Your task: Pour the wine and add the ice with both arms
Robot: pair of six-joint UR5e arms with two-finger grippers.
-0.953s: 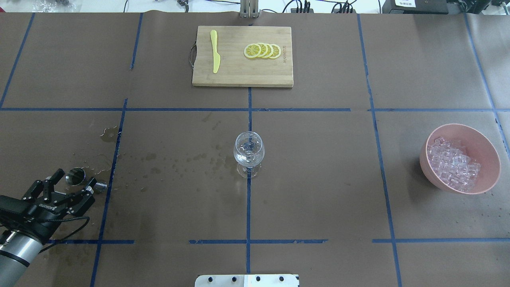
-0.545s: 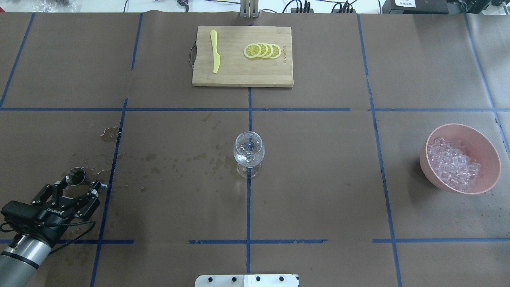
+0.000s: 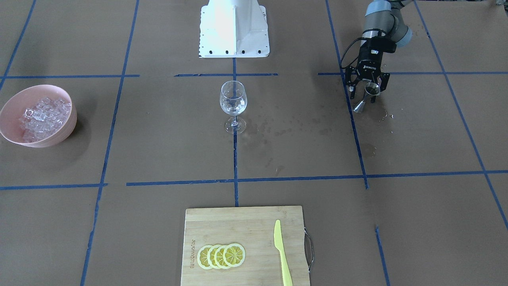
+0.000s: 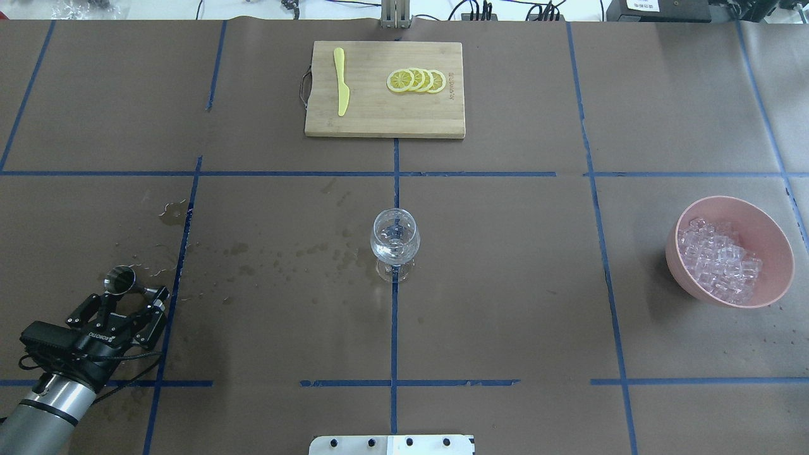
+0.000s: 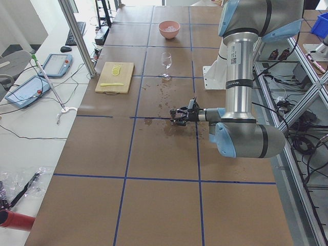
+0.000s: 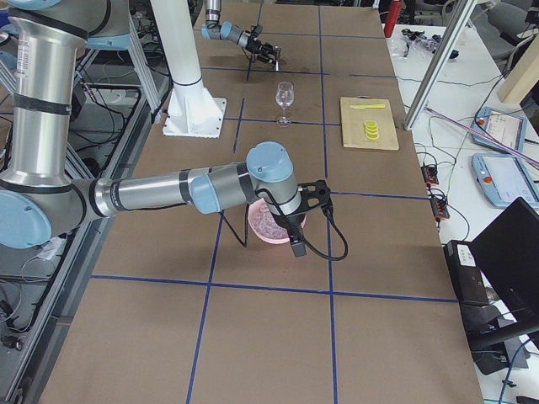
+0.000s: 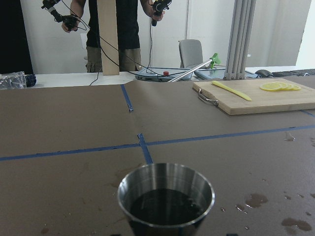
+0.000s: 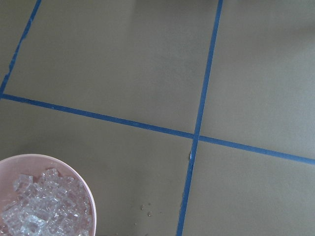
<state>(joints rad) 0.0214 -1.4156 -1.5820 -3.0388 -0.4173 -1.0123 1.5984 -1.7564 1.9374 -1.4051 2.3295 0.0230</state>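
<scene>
A steel jigger (image 4: 120,280) stands upright at the near left of the table. My left gripper (image 4: 133,293) is open, its fingers spread on either side of the jigger's waist; it also shows in the front-facing view (image 3: 366,93). A wine glass (image 4: 395,239) with clear liquid in it stands at the table's middle. Ice cubes (image 4: 717,262) fill a pink bowl (image 4: 774,234) at the right. My right gripper (image 6: 296,246) hangs above the bowl's near side; it is open.
A wooden cutting board (image 4: 384,120) at the far middle carries lemon slices (image 4: 417,81) and a yellow knife (image 4: 341,81). Wet spots (image 4: 284,253) mark the paper between jigger and glass. The white base block (image 4: 392,445) sits at the near edge.
My left wrist has lowered toward the jigger. Its fingers stay spread about the jigger, which has not moved.
</scene>
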